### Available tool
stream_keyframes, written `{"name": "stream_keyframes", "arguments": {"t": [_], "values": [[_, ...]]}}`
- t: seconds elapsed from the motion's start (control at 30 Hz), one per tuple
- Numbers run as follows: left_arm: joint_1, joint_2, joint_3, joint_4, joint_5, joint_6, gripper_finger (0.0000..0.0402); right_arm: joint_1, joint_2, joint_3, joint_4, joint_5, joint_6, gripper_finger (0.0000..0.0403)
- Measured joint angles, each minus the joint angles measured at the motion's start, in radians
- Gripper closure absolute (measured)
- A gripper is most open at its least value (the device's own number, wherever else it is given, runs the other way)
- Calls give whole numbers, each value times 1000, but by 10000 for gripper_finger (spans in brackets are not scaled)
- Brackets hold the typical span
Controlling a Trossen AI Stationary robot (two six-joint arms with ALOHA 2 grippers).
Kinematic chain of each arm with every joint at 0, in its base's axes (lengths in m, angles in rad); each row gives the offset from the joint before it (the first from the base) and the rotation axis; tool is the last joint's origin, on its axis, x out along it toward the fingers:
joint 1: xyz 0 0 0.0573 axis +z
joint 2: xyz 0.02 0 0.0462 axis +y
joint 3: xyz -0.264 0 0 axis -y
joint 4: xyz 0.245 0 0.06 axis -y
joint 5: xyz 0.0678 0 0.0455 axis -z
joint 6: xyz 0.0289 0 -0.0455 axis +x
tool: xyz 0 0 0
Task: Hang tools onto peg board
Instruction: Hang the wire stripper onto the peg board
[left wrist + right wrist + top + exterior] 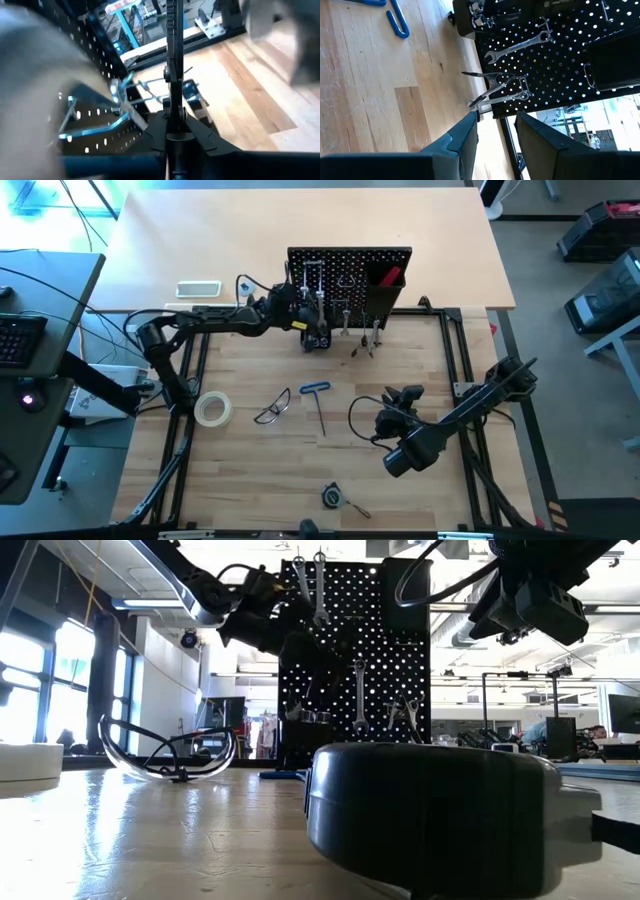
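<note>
Left claw: your left claw [318,330] is at the lower left face of the peg board [349,280], fingers closed; whether a tool sits between them cannot be told.
Right claw: your right claw [402,398] hovers above the bench [250,480], right of centre and well apart from the peg board, fingers parted and holding nothing.
Peg board: you will find it upright at the far middle of the bench, with a black bin [383,288] on its right side.
Hung tools: silver wrenches [359,695] and black-handled pliers [492,90] hang on the hooks.
Loose tools: the clear glasses [272,408], blue-handled hex key [317,402] and tape roll [213,409] lie on the bench in front of the peg board.
Tape measure: a tape measure [333,497] lies near the front edge.
</note>
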Motion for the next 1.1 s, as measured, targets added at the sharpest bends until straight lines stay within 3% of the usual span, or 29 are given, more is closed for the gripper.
{"name": "stream_keyframes", "arguments": {"t": [0.77,1.1], "values": [[-43,-127,0,-304,-24,64,384,1,0,0,1,-19,1,272],[-25,-254,-138,-313,-56,54,384,1,0,0,0,-31,-7,272]]}}
